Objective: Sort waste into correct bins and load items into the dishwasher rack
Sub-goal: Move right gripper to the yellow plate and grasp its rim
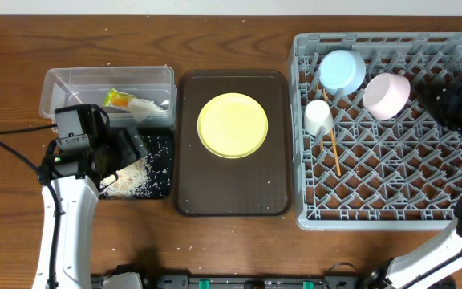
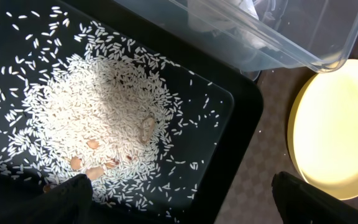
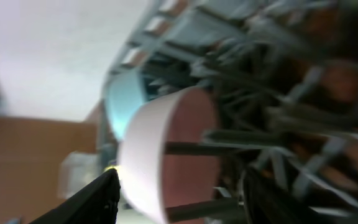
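The black tray (image 1: 165, 186) holds the pile of white rice grains (image 1: 131, 181). My left gripper (image 1: 131, 144) hovers over it, open and empty. In the left wrist view the gripper (image 2: 179, 186) is above the grains (image 2: 98, 118) on the tray (image 2: 238, 112). The clear tub (image 1: 54, 84) holds the yellow-green-orange snack wrapper (image 1: 119, 99) and the white wrapper (image 1: 147, 106). The yellow plate (image 1: 232, 125) lies on the brown serving tray. The rack (image 1: 391, 210) holds the blue bowl (image 1: 342, 71), pink bowl (image 1: 386, 95), white cup (image 1: 318, 117) and chopsticks (image 1: 333, 152). My right gripper (image 1: 443, 100) is open beside the pink bowl (image 3: 160, 155).
The dark brown serving tray (image 1: 231, 193) sits between the black tray and the rack. The clear tub's corner (image 2: 303, 43) and the plate's edge (image 2: 334, 130) show in the left wrist view. The right wrist view is blurred. A black cable (image 1: 10, 148) runs across the left tabletop.
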